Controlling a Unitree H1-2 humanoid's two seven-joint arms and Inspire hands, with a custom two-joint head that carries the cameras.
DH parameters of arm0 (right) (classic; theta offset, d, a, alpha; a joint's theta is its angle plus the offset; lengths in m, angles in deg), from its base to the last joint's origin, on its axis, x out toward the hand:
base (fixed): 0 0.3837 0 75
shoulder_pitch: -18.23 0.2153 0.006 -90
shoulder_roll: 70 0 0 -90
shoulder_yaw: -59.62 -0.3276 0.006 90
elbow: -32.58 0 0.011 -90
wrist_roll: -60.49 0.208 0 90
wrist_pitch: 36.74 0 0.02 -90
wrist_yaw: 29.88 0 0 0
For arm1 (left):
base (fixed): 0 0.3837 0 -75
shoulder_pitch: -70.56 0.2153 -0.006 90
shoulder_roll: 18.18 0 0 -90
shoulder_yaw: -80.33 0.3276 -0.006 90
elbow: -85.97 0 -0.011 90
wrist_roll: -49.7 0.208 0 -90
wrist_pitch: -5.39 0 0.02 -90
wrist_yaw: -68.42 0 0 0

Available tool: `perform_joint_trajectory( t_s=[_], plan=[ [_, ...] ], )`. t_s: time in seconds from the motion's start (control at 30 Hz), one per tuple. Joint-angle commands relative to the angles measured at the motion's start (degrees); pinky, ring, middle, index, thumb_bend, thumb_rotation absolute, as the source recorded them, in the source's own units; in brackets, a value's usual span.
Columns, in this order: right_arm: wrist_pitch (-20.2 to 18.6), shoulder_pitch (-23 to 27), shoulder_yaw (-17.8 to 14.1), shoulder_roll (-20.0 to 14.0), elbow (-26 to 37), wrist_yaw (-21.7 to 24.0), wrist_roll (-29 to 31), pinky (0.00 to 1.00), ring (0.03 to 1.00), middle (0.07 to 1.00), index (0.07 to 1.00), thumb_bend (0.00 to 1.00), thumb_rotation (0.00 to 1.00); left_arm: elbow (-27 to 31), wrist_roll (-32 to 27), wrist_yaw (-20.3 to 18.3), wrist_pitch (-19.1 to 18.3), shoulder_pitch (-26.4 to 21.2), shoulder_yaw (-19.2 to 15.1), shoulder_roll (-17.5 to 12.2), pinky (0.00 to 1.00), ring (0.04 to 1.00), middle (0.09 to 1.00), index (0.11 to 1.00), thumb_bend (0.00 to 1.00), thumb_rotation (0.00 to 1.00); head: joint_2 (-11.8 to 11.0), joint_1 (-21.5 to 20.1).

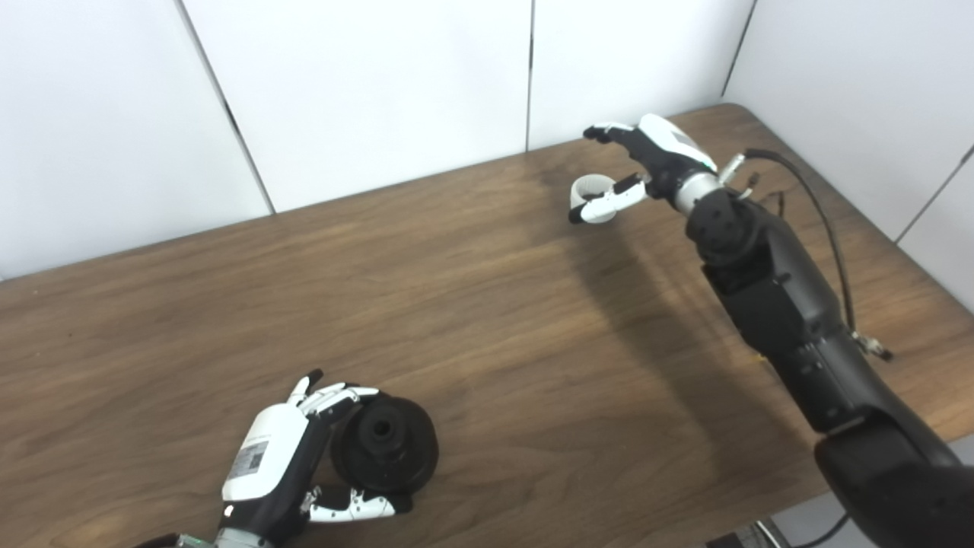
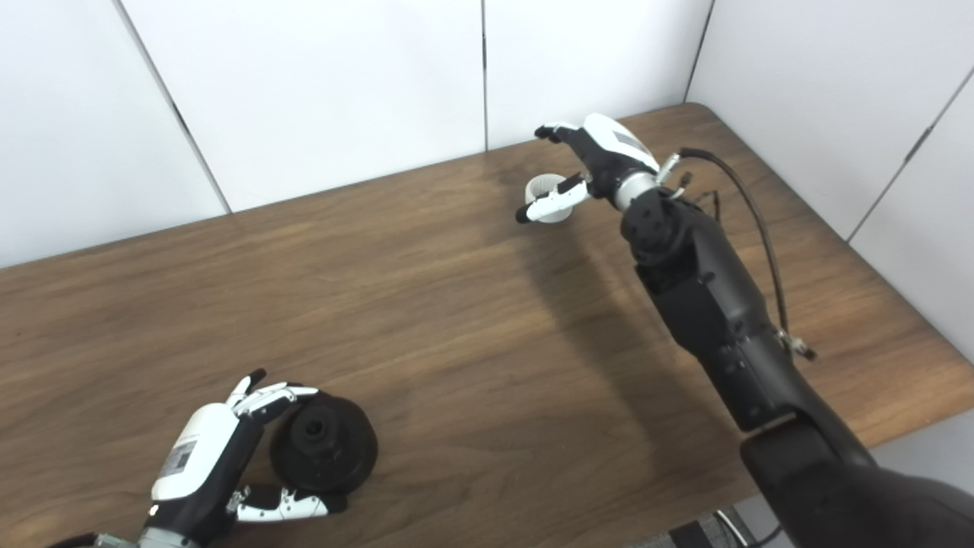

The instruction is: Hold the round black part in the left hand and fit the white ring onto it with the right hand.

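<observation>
- The round black part (image 1: 385, 446), a disc with a raised central hub and a hole in it, is seen at the near left of the table, lying flat, hub up.
- The white ring (image 1: 593, 197), a short open cylinder, is seen far off at the back right.

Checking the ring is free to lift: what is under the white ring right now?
The white ring appears to rest on the bare wooden table. The right hand reaches around it, thumb crossing its near side. Whether its base touches the wood is hidden there.
</observation>
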Motion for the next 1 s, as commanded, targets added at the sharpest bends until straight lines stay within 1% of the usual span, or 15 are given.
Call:
perform_joint_trajectory(
  t_s=[0.0, 0.1, 0.27, 0.43, 0.6, 0.73, 0.87, 0.97],
  plan=[
    [0.7, 4.1, 0.5, -2.3, -0.1, -1.0, -0.8, 0.93, 0.959, 0.910, 0.860, 0.92, 0.28, -0.2, 2.1, -0.9, -1.0, 0.9, 0.0, -1.3, 1.00, 0.834, 0.752, 0.481, 0.52, 0.05, 0.1, 0.0],
    [0.7, 5.8, 2.2, -2.9, -2.8, -0.5, -1.3, 0.96, 0.970, 0.919, 0.860, 0.93, 0.27, -0.4, 2.0, -0.6, -0.7, 1.1, 0.0, -1.1, 1.00, 0.834, 0.751, 0.481, 0.52, 0.05, 0.1, 0.0],
    [0.4, 8.4, 5.0, -3.9, -6.8, 0.4, -2.2, 0.95, 0.979, 0.921, 0.859, 0.95, 0.28, 0.3, 2.4, -0.9, -1.3, 1.5, 0.2, -0.9, 1.00, 0.836, 0.752, 0.481, 0.52, 0.05, 0.5, 0.5],
    [0.4, 9.7, 6.8, -4.6, -9.1, 1.0, -2.6, 0.96, 0.987, 0.919, 0.860, 0.95, 0.27, 0.8, 2.3, -1.1, -1.6, 1.8, 0.1, -0.7, 1.00, 0.834, 0.751, 0.481, 0.52, 0.05, 0.5, 0.6],
    [0.4, 10.5, 7.6, -5.2, -10.3, 1.5, -2.9, 0.96, 0.986, 0.918, 0.856, 0.94, 0.26, 1.4, 2.5, -1.5, -2.4, 1.8, 0.4, -0.6, 1.00, 0.837, 0.753, 0.481, 0.52, 0.05, 0.7, 0.8],
    [0.3, 11.1, 8.1, -5.6, -11.1, 2.5, -4.2, 0.98, 0.985, 0.911, 0.854, 0.93, 0.25, 2.0, 2.7, -1.9, -3.0, 1.8, 0.4, -0.4, 1.00, 0.841, 0.753, 0.481, 0.52, 0.05, 0.9, 1.2],
    [0.3, 11.5, 9.1, -6.3, -11.1, 4.0, -5.4, 0.94, 0.985, 0.911, 0.839, 0.92, 0.24, 2.1, 3.0, -1.9, -3.1, 1.8, 0.5, -0.3, 1.00, 0.836, 0.752, 0.481, 0.52, 0.05, 1.0, 1.1],
    [0.6, 11.7, 10.6, -7.3, -10.8, 4.8, -6.2, 0.94, 0.975, 0.900, 0.807, 0.91, 0.24, 2.4, 2.6, -2.1, -3.3, 1.8, 0.4, -0.2, 1.00, 0.842, 0.754, 0.481, 0.52, 0.05, 1.1, 1.1]
  ],
)
